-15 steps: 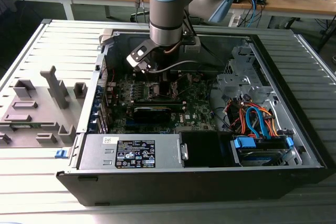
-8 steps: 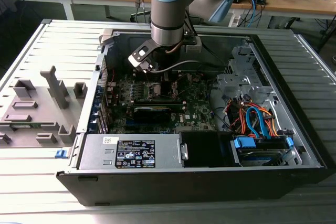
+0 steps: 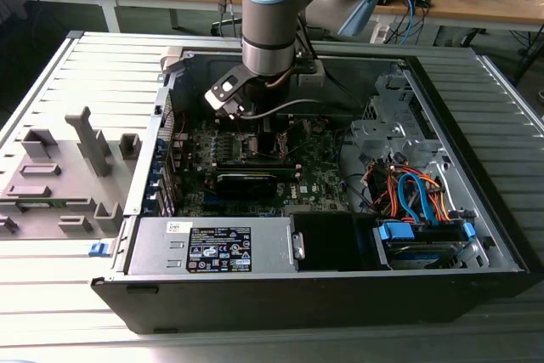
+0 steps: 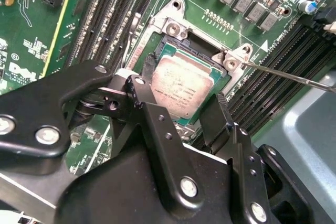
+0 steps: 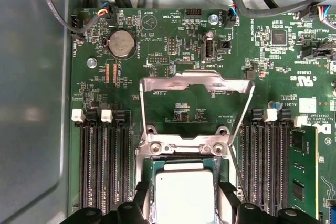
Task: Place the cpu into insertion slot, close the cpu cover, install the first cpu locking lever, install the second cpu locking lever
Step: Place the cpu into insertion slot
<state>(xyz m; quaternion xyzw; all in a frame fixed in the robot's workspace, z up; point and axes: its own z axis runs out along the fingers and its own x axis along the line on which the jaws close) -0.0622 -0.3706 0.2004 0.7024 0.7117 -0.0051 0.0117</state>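
Two jaws flank the cpu (image 4: 184, 90) at the insertion slot (image 4: 176, 27); whether the gripper (image 4: 185, 85) pinches it I cannot tell. Light, stiff, fragile, I judge: hold its opposite edges.

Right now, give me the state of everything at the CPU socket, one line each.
insertion slot, uncovered and occupied.
cpu, inside the slot's frame; whether it is fully seated cannot be told.
cpu cover, open, swung back off the slot.
locking lever, unlatched, sticking out free of the frame.
gripper, low at the cpu.
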